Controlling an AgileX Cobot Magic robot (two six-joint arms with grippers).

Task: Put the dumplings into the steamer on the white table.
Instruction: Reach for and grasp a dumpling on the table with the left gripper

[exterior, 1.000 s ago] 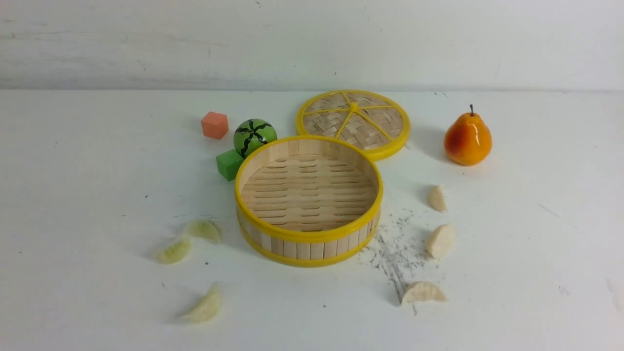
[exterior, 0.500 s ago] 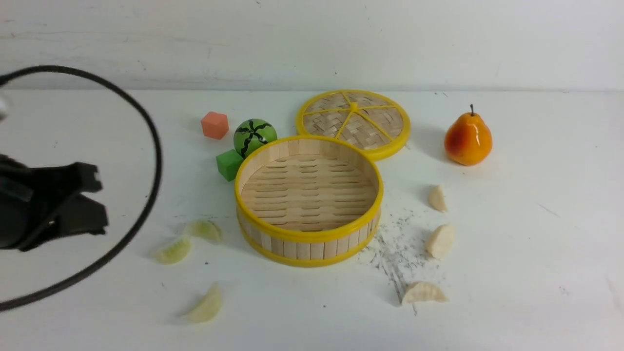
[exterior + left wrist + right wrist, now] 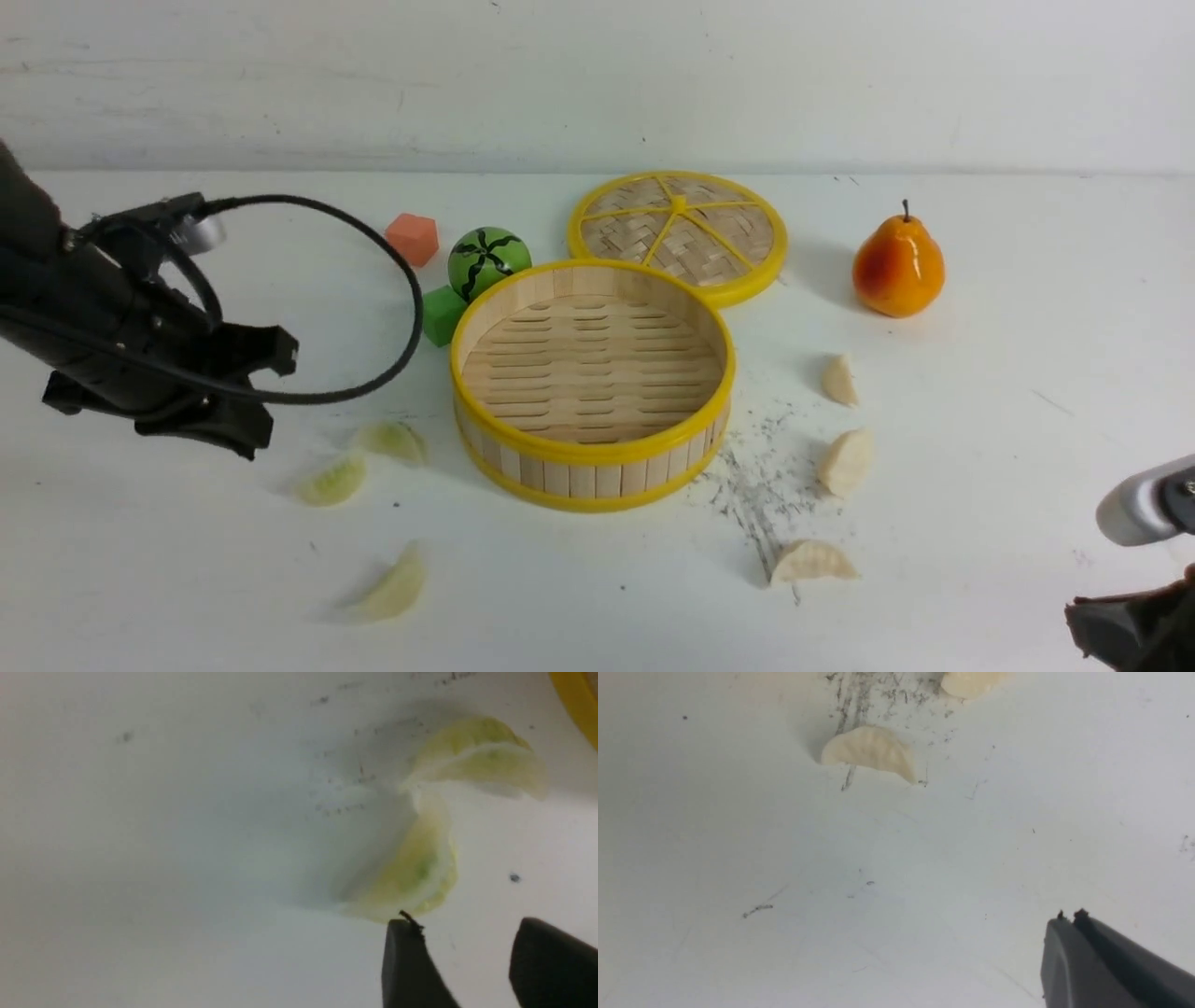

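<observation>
The steamer [image 3: 591,455] stands in the middle of the white table [image 3: 1027,373] with nothing in it. Three pale green dumplings lie to its left [image 3: 331,479] [image 3: 392,441] [image 3: 387,586]. Three cream dumplings lie to its right [image 3: 838,380] [image 3: 845,460] [image 3: 810,560]. My left gripper [image 3: 271,392] hovers just left of the green pair, open and holding nothing. In the left wrist view the open gripper [image 3: 465,926] sits close to a green dumpling [image 3: 416,872], with another dumpling [image 3: 476,751] beyond. My right gripper [image 3: 1088,625] is shut at the front right corner, its closed tips [image 3: 1069,917] well short of the nearest cream dumpling [image 3: 871,751].
The steamer's woven lid [image 3: 677,233] lies flat behind it. A watermelon ball [image 3: 488,261], an orange cube [image 3: 412,239] and a green cube [image 3: 439,315] crowd the steamer's back left. A pear [image 3: 896,266] stands at the back right. A black cable [image 3: 406,289] loops off my left arm.
My left arm came in from the left edge and moved right toward the green dumplings, and its jaws opened. My right gripper has appeared at the front right corner.
</observation>
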